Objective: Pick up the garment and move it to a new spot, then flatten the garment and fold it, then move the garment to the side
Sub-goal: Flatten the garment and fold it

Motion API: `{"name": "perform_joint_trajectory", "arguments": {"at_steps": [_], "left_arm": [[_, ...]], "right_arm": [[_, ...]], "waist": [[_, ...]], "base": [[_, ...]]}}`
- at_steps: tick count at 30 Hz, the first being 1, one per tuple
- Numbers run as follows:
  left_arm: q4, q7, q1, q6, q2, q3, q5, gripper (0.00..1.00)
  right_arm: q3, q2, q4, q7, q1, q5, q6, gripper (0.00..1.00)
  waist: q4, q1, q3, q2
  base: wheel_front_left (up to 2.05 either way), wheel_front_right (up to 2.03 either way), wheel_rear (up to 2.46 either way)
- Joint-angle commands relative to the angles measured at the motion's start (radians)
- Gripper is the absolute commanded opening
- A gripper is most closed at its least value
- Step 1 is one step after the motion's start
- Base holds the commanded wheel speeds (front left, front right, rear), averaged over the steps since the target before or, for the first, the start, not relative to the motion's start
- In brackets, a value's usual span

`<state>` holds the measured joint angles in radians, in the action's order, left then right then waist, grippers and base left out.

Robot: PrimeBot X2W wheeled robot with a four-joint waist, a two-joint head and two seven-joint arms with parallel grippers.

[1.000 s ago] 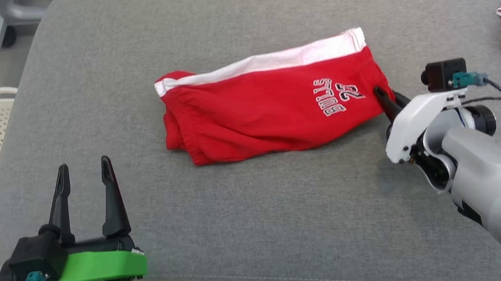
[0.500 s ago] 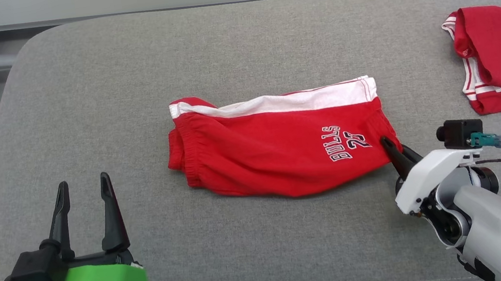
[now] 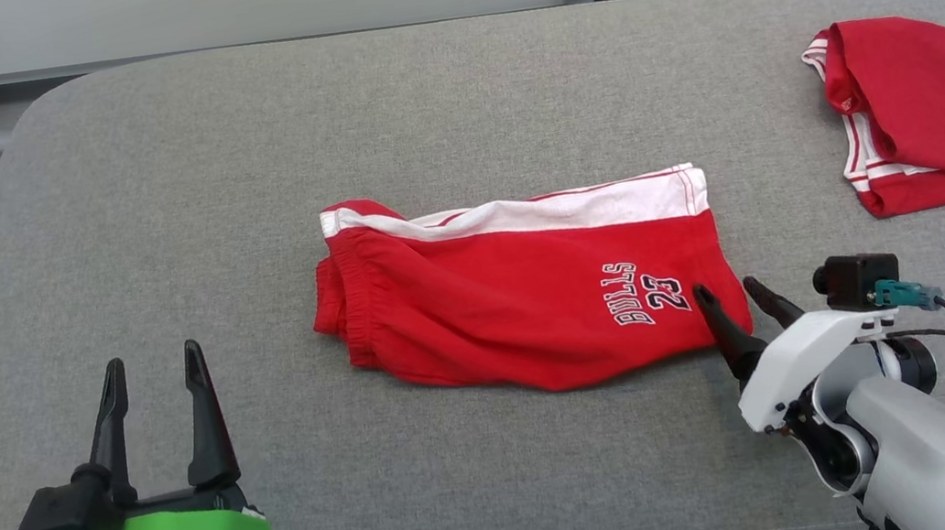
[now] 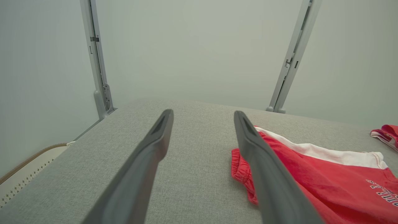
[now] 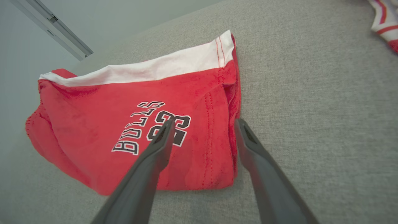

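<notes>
The folded red shorts (image 3: pixel 523 295) with the white band lie about the middle of the grey cushion (image 3: pixel 175 187), lettering up. The right pincer (image 3: pixel 726 288) stands wide at their near right corner, holding nothing, one finger over the red cloth and the other over bare cushion just beside the hem. The left pincer (image 3: pixel 152 355) is wide too and empty, near the cushion's near left corner, well apart from the shorts.

Grey cushioned surface (image 3: pixel 150 208), red shorts (image 3: pixel 487 300) centre, second red garment (image 3: pixel 939 98) right
</notes>
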<state>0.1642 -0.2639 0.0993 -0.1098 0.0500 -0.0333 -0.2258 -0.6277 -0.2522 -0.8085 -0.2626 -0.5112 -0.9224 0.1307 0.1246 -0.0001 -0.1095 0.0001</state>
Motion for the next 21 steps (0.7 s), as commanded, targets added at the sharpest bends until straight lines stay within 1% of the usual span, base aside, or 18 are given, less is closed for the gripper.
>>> {"name": "perform_joint_trajectory", "arguments": {"at_steps": [1, 5, 10, 15, 18, 21], "left_arm": [[0.002, 0.0, -0.02, -0.002, 0.002, -0.009, 0.011, 1.0], [-0.003, 0.0, -0.034, -0.004, 0.001, -0.025, 0.021, 1.0], [-0.007, 0.0, -0.061, -0.004, 0.002, -0.042, 0.054, 1.0], [-0.006, 0.0, -0.091, -0.009, 0.009, -0.039, 0.102, 1.0], [-0.008, 0.0, -0.111, -0.01, 0.015, -0.034, 0.12, 1.0], [-0.01, 0.0, -0.124, -0.012, 0.016, -0.034, 0.123, 1.0]], "right_arm": [[0.013, -0.007, 0.005, -0.002, 0.019, 0.029, 0.0, 1.0], [0.069, -0.011, 0.071, -0.002, 0.041, 0.142, 0.0, 1.0], [0.165, -0.013, 0.222, -0.002, 0.103, 0.308, 0.0, 1.0], [0.252, 0.004, 0.356, -0.002, 0.193, 0.437, 0.0, 1.0], [0.294, 0.019, 0.403, -0.002, 0.248, 0.498, 0.0, 1.0], [0.324, 0.033, 0.426, -0.002, 0.277, 0.523, 0.0, 1.0]], "waist": [[-0.007, 0.0001, 0.012, -0.0001], [-0.023, 0.0001, 0.03, -0.0001], [-0.048, 0.0001, 0.054, -0.0001], [-0.067, 0.0001, 0.086, -0.0001], [-0.078, 0.0001, 0.106, -0.0001], [-0.087, 0.0001, 0.117, -0.0001]], "base": [[0.0, 0.0, 0.0], [0.0, 0.0, 0.0], [0.0, 0.0, 0.0], [0.0, 0.0, 0.0], [0.0, 0.0, 0.0], [0.0, 0.0, 0.0]]}}
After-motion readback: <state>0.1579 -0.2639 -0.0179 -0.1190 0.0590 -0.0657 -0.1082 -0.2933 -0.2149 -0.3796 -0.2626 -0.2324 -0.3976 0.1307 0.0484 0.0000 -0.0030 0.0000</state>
